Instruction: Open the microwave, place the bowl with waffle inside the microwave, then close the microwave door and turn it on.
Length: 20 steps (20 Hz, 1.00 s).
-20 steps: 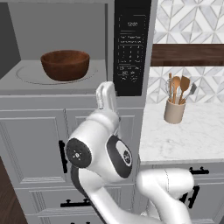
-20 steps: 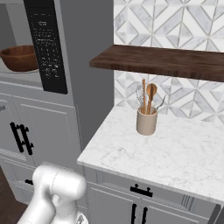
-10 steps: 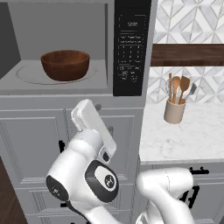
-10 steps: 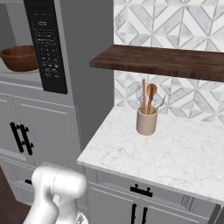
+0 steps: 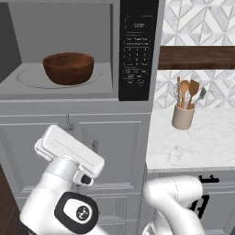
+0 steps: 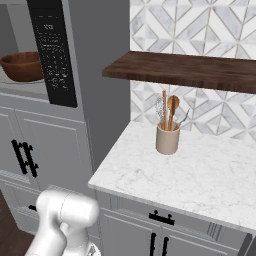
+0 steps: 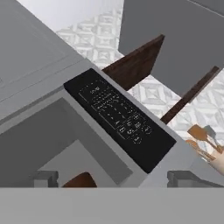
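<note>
The round dark reddish-brown wooden bowl (image 5: 68, 68) already sits on the turntable inside the large built-in grey microwave (image 5: 82, 50), left of its black keypad panel (image 5: 136, 50). The end effector (image 7: 113, 178), jaws spread wide and empty, points up at the cavity from below.

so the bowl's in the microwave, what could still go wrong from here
1. The bowl sits toward the front of the turntable, so a closing door might clip it.
2. The arm is folded low in front of the cabinets, so swinging up it may hit them.
3. The keypad has small keys, so a wrong press is possible.
</note>
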{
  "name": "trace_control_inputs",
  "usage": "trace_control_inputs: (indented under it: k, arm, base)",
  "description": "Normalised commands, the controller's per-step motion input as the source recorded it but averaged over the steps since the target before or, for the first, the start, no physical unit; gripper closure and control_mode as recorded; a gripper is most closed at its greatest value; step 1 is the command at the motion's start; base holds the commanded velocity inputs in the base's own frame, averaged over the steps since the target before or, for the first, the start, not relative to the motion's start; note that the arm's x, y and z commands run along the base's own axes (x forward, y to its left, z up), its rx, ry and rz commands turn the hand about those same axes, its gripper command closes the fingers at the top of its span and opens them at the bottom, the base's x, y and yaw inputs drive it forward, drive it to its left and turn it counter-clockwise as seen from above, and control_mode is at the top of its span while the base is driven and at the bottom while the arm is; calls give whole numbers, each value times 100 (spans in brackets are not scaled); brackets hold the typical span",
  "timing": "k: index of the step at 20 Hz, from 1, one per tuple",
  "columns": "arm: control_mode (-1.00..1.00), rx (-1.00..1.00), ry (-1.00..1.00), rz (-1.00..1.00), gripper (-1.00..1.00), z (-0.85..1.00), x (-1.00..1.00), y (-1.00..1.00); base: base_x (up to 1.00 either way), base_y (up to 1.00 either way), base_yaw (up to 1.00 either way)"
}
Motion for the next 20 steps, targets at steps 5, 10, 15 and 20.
trace_control_inputs:
  k: [5, 10, 15, 20]
  arm:
    - [-100, -19, -11, -7, -100, -36, 2, 62]
    - [-100, -19, -6, -5, -100, -40, 6, 88]
    - [-100, -9, -4, -1, -100, -16, 9, 93]
    - [-100, -5, -4, -1, -100, -6, 3, 88]
  base:
    - [0, 0, 0]
    - [0, 0, 0]
    - [0, 0, 0]
    - [0, 0, 0]
